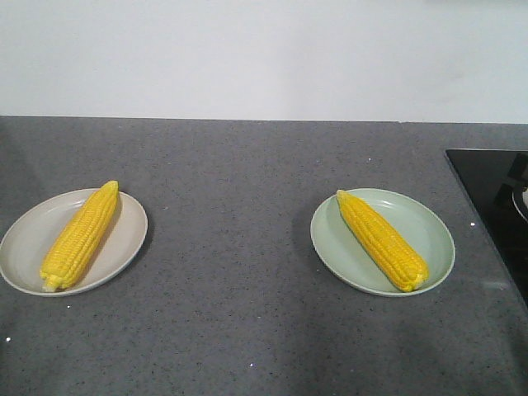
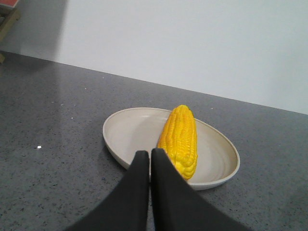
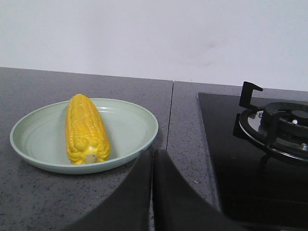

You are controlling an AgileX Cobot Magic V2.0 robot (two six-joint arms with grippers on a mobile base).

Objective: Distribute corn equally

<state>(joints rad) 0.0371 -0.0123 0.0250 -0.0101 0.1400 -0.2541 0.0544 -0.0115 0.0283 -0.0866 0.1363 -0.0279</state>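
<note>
One yellow corn cob [image 1: 81, 235] lies on a beige plate [image 1: 29, 239] at the left of the counter. A second corn cob [image 1: 382, 239] lies on a pale green plate [image 1: 429, 227] at the right. In the left wrist view the beige plate [image 2: 130, 132] and its cob [image 2: 179, 139] sit just beyond my left gripper [image 2: 149, 153], which is shut and holds nothing. In the right wrist view the green plate [image 3: 130, 122] with its cob [image 3: 85, 129] lies to the left of my right gripper [image 3: 153, 153], shut and empty. Neither gripper shows in the front view.
A black glass hob [image 1: 495, 194] with a gas burner [image 3: 281, 127] takes up the right end of the grey counter [image 1: 231, 247]. A seam in the counter [image 3: 169, 113] runs just left of the hob. A white wall stands behind.
</note>
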